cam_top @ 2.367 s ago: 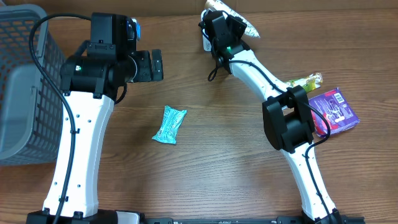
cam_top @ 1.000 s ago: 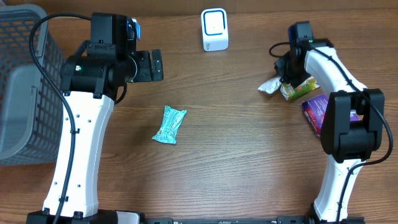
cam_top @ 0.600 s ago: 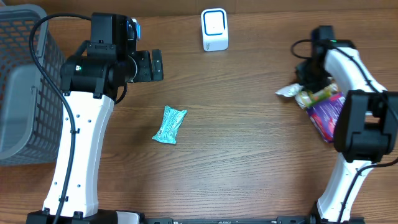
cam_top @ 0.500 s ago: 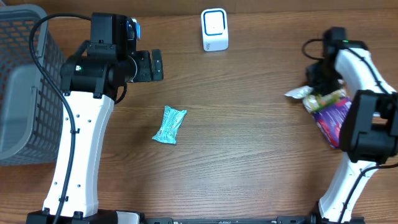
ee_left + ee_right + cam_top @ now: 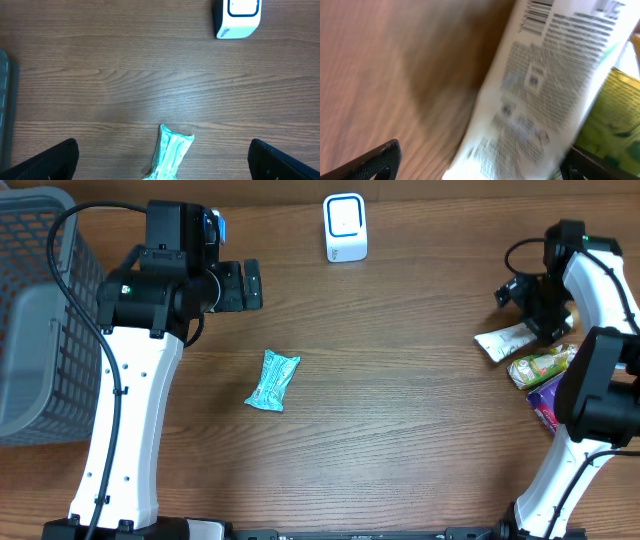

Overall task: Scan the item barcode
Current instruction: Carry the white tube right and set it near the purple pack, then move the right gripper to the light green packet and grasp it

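The white packet (image 5: 505, 340) is seen lying flat on the table (image 5: 400, 450), near the right edge. It is not held. The right gripper (image 5: 530, 312) is seen just above it, with its fingers (image 5: 380, 160) spread wide open and nothing gripped between them. In the right wrist view, which is blurred, small print and a barcode (image 5: 539, 14) are seen on the white packet. A green packet (image 5: 545, 365) is found touching or just beside its near right edge, and a purple box (image 5: 548, 398) is partly hidden behind the right arm, nearer still. That right corner is crowded.

The scanner (image 5: 345, 227) is stood at the far edge of the table, in the middle, well apart from the white packet. Bare wood is seen between them.

The left gripper (image 5: 248, 285) is held above the table on the far left, with its fingers (image 5: 50, 162) wide open and empty. A teal packet (image 5: 273, 380) is seen on the table below it, alone, with open wood on all sides. A grey basket (image 5: 40, 300) is set along the left edge, close beside the left arm.

The middle and near parts of the table are left as open wood.
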Tool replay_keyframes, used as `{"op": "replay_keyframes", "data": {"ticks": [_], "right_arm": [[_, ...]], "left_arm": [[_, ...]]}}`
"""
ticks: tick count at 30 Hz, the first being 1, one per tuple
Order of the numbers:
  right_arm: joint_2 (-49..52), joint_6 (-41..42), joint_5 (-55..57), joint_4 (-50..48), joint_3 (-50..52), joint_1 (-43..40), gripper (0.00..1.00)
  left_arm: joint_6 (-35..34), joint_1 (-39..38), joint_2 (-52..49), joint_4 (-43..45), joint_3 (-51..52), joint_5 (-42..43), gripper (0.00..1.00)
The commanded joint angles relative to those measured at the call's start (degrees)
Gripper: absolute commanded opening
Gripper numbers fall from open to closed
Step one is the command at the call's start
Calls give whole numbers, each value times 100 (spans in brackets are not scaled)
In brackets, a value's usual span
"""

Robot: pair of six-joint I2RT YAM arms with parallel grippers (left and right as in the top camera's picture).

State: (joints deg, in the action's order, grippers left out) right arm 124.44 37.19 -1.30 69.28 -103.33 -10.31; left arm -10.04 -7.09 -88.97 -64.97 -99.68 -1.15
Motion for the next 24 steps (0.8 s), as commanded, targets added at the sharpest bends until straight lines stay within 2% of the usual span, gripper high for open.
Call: {"op": "replay_keyframes", "data": {"ticks": [1,6,12,20,24], "right_arm": [[-820,-566,-90,120,-562,328,100],[-1126,-966,-997,48,-629,879,100],[-955,-804,-1978,-223,-308,1888,100],[-664,243,-2245,-1757,654,3359,100],[-461,376,-2387,-2350,968,3875,100]], "left_arm": [[127,-7,-61,4,22,-37,100],[127,-7,-61,7,22,-35,100],[127,-7,-61,4,22,-35,100],[127,-7,-61,4,22,-35,100],[127,-7,-61,4,22,-37,100]]}}
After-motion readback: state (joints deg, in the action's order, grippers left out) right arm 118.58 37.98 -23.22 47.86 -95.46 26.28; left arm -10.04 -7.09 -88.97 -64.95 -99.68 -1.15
